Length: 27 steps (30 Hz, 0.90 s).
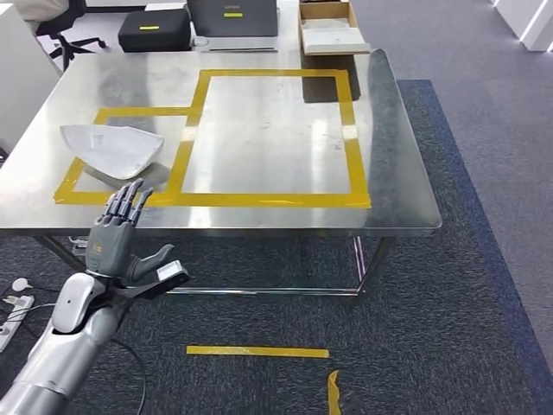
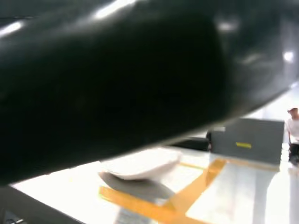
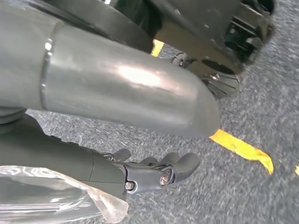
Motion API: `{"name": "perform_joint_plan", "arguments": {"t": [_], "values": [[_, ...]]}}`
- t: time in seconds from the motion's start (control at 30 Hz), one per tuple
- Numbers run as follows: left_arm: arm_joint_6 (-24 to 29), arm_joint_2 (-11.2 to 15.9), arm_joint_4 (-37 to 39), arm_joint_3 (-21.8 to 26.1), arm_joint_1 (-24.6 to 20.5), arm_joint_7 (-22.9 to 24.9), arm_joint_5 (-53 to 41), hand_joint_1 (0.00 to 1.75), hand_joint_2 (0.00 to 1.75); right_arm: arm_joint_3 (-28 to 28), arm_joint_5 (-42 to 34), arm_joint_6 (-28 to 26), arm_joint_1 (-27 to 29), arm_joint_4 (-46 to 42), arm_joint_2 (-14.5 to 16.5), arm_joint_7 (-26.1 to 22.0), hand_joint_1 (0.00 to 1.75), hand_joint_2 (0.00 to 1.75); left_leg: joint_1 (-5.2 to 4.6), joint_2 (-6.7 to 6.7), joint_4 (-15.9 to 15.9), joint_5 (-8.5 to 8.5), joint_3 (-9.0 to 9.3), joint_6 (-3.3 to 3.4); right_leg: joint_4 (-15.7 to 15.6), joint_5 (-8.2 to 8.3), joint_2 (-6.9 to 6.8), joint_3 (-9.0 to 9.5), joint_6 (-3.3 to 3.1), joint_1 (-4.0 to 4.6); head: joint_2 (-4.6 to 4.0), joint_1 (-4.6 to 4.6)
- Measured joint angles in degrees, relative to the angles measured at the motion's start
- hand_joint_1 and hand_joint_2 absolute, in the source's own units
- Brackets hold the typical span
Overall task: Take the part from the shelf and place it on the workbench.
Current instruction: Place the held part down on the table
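The part, a pale grey curved shell, lies on the steel workbench inside the small yellow-taped box at its left end. The left wrist view shows the part close ahead, blurred. My left hand is raised just in front of the bench's near edge, below the part, fingers stretched out and apart, holding nothing. My right hand hangs over the carpet with its fingers loosely extended and nothing in them.
A larger yellow-taped square marks the bench's middle. Black cases, a grey case and a cardboard box sit at the far edge. A power strip and cables lie on the floor at left. A person sits beyond the bench.
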Motion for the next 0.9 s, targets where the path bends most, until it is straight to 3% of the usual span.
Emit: {"name": "perform_joint_plan", "arguments": {"t": [0.07,0.1,0.13,0.2,0.23,0.27,0.3,0.33,0.4,0.47,0.5,0.57,0.6,0.67,0.73,0.77,0.83,0.9], "values": [[-0.1,0.0,-3.0,0.6,2.8,0.0,0.6,0.0,0.0,-0.2,-0.4,-0.3,0.4,0.1,0.0,-0.3,0.0,0.0,-0.15,0.12,-1.2,1.25,-0.53,0.12,-0.4,0.53,-0.05,-0.35,0.67,-0.31,0.0,-0.08],[-0.3,0.0,-4.3,0.9,4.1,0.0,0.8,0.0,0.0,-0.3,-0.7,-0.5,0.7,0.2,0.0,-0.4,0.0,0.0,-0.11,0.19,-1.5,2.01,-1.04,0.45,0.2,-0.68,-0.07,-0.84,0.92,-0.33,0.0,-0.05],[-0.5,0.0,-5.7,1.1,5.5,0.0,1.2,0.0,0.0,-0.5,-1.0,-0.6,0.9,0.3,0.0,-0.6,0.0,0.0,-0.02,0.27,-1.8,2.79,-1.69,0.75,1.8,-3.05,-0.08,-1.48,1.08,-0.31,0.0,0.1],[-1.8,-0.2,-8.8,1.7,8.9,0.2,2.8,0.0,0.0,-0.9,-1.6,-1.2,1.3,0.4,0.0,-0.9,0.0,0.0,-0.16,0.43,-1.7,4.05,-3.16,1.24,8.3,-9.17,-0.1,-2.89,1.25,-0.27,0.0,0.33],[-3.2,-0.3,-10.4,2.2,11.1,0.6,3.9,0.0,0.0,-1.2,-1.9,-1.4,1.5,0.4,0.0,-1.1,0.0,0.0,-0.28,0.58,-1.6,4.64,-3.99,1.3,11.9,-11.1,-0.11,-3.22,1.3,-0.25,0.0,0.39],[-4.8,-0.5,-11.8,2.5,13.3,1.2,5.0,0.0,0.0,-1.5,-2.1,-1.6,1.7,0.5,0.0,-1.2,0.0,0.0,-0.39,0.73,-1.5,5.21,-4.84,1.35,14.4,-11.59,-0.11,-2.99,1.32,-0.22,0.0,0.39],[-6.5,-0.7,-12.8,2.7,15.5,1.8,6.0,0.0,0.0,-1.7,-2.3,-1.8,1.9,0.5,0.0,-1.3,0.0,0.0,-0.47,0.86,-1.3,5.75,-5.73,1.36,15.4,-10.84,-0.12,-1.99,1.28,-0.18,0.0,0.39],[-7.7,-1.0,-13.3,2.8,17.5,2.3,6.6,0.0,0.0,-2.0,-2.4,-1.9,2.2,0.6,0.0,-1.4,0.0,0.0,-0.51,0.9,-1.1,6.27,-6.62,1.33,14.3,-9.29,-0.11,-0.08,1.16,-0.13,0.0,0.39],[-8.6,-1.5,-13.7,3.0,21.0,2.5,7.3,0.0,0.0,-2.2,-2.4,-2.1,2.5,0.6,0.0,-1.5,0.0,0.0,-0.57,0.82,-0.5,7.22,-8.14,1.14,7.1,-7.42,-0.04,6.36,0.68,0.14,0.0,0.4],[-8.7,-1.9,-13.9,3.2,23.1,2.3,7.8,0.0,0.0,-2.5,-2.4,-2.1,2.5,0.6,0.0,-1.5,0.0,0.0,-0.61,0.68,0.0,8.26,-9.18,0.76,-1.3,-8.56,0.0,12.19,0.19,0.43,0.0,0.4],[-9.1,-2.2,-14.0,3.3,23.8,2.4,8.6,0.0,0.0,-2.6,-2.3,-2.2,2.5,0.7,0.0,-1.6,0.0,0.0,-0.58,0.63,0.1,8.83,-9.52,0.52,-3.5,-9.24,0.01,13.49,-0.01,0.57,0.0,0.41],[-10.3,-3.0,-13.9,4.3,25.0,2.6,12.1,0.0,0.0,-2.8,-2.2,-2.3,2.5,0.8,0.1,-1.6,0.0,0.0,-0.44,0.44,0.1,9.56,-9.89,-0.08,-4.4,-8.78,-0.13,13.08,-0.51,0.57,0.0,0.49],[-11.1,-3.8,-13.6,5.3,25.8,2.3,14.8,0.0,0.0,-2.9,-2.2,-2.4,2.6,0.8,0.1,-1.6,0.0,0.0,-0.34,0.28,0.6,8.66,-10.12,-0.49,-4.5,-8.21,-0.26,12.67,-0.93,0.47,0.0,0.46],[-12.4,-6.3,-11.6,8.4,27.4,0.0,20.6,0.0,0.0,-3.1,-2.1,-2.4,2.8,0.9,0.2,-1.5,0.0,0.0,0.08,-0.02,4.6,3.61,-11.01,-1.35,-4.6,-6.92,-0.54,11.56,-1.63,0.21,0.0,0.25],[-13.0,-9.3,-7.7,12.1,28.4,-3.3,25.2,0.0,0.0,-3.2,-1.9,-2.4,3.0,0.9,0.3,-1.1,0.0,0.0,0.63,-0.08,11.7,-1.9,-11.99,-2.07,-4.5,-5.67,-0.66,10.18,-1.8,0.23,0.0,0.05],[-13.5,-10.6,-5.1,14.2,28.6,-4.8,27.1,0.0,0.0,-3.2,-1.7,-2.3,3.1,0.9,0.3,-0.9,0.0,0.0,0.9,-0.08,14.6,-2.79,-12.06,-2.34,-4.4,-5.01,-0.75,9.41,-1.7,0.22,0.0,0.05],[-14.8,-13.4,1.2,20.1,28.0,-7.6,30.6,0.0,0.0,-3.3,-1.2,-2.2,3.1,0.9,0.3,-0.6,0.0,0.0,1.5,-0.07,15.6,-0.62,-10.18,-2.76,-3.8,-3.73,-0.88,7.51,-1.41,0.18,0.0,0.03],[-14.0,-15.5,9.5,27.3,26.0,-9.9,31.0,0.0,0.0,-3.3,-0.5,-2.1,3.0,0.9,0.3,-0.5,0.0,0.0,2.02,-0.09,9.4,2.04,-5.03,-3.02,-3.0,-2.66,-0.92,5.52,-0.89,0.16,0.0,-0.01]]}}
